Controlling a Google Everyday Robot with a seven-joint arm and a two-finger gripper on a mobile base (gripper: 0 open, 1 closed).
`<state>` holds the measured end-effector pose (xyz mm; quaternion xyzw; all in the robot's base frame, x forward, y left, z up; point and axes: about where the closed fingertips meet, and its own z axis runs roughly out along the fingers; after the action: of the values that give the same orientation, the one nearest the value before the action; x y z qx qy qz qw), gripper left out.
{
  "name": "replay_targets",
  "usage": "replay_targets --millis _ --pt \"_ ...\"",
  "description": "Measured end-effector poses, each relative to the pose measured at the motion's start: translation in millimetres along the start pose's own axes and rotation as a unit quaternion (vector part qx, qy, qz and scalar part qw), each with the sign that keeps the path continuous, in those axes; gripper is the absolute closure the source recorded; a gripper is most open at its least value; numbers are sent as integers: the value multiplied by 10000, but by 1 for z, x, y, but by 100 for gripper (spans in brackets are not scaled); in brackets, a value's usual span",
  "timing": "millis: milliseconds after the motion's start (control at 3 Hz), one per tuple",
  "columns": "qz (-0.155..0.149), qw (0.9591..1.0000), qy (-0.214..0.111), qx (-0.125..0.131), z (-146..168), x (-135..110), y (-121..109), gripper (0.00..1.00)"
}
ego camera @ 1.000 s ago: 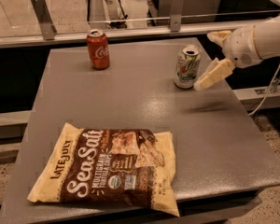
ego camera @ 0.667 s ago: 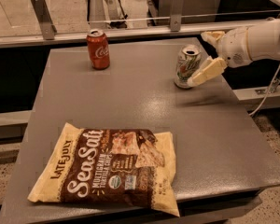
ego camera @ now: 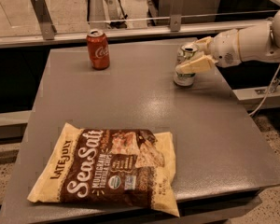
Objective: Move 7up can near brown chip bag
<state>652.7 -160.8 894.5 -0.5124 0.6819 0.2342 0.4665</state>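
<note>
Front left: large flat brown-and-cream chip bag [ego camera: 109,171] on grey table [ego camera: 130,101]. Back left: red cola can [ego camera: 98,49]. Back right: small silver-white 7up can [ego camera: 183,78], upright, white two-finger gripper [ego camera: 189,56] closing on it. Advice: lift straight, carry low, set beside bag, avoiding overlap

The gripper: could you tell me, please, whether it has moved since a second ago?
Yes. The gripper has moved left, in from the right edge of the table, and is now at the 7up can.
</note>
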Motion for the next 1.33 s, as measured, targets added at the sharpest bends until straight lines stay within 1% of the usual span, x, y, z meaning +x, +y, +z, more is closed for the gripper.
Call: replay_targets --millis 333,667,1000,1333 --pt "50 9993 -146 -346 3 -14 11 64" --pt "-75 9956 -404 -846 -3 -39 41 88" --pt "-274 9887 -621 -1333 -5 -56 84 100" --pt "-371 9802 -803 -1773 -1 -62 126 100"
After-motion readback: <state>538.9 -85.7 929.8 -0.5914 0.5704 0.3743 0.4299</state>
